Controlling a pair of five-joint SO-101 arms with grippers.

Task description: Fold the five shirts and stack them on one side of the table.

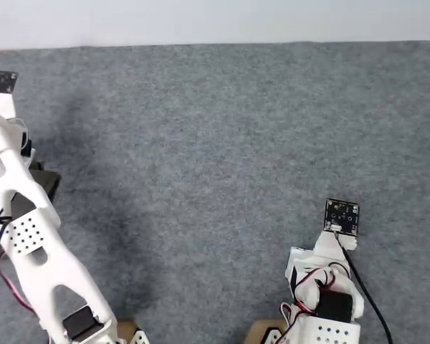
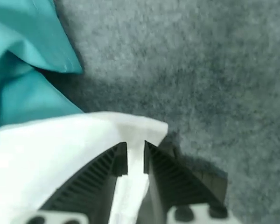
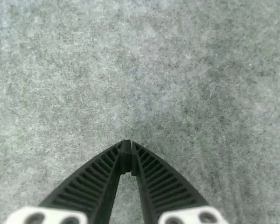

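In the left wrist view, my left gripper (image 2: 135,150) is slightly open over a fold of a white shirt (image 2: 51,149), and a strip of the cloth shows between the black fingers (image 2: 165,170). A teal shirt (image 2: 23,70) lies crumpled right beside the white one on the grey mat. The left arm (image 1: 21,229) stretches along the table's left edge in the high view. My right gripper (image 3: 127,156) is shut with nothing in it, just above bare mat. The right arm (image 1: 330,301) sits folded at the front right.
A grey felt mat (image 1: 222,143) covers the whole table. A pale wall runs along its far edge (image 1: 215,44). A dark block (image 1: 46,183) sits by the left arm at the left edge.
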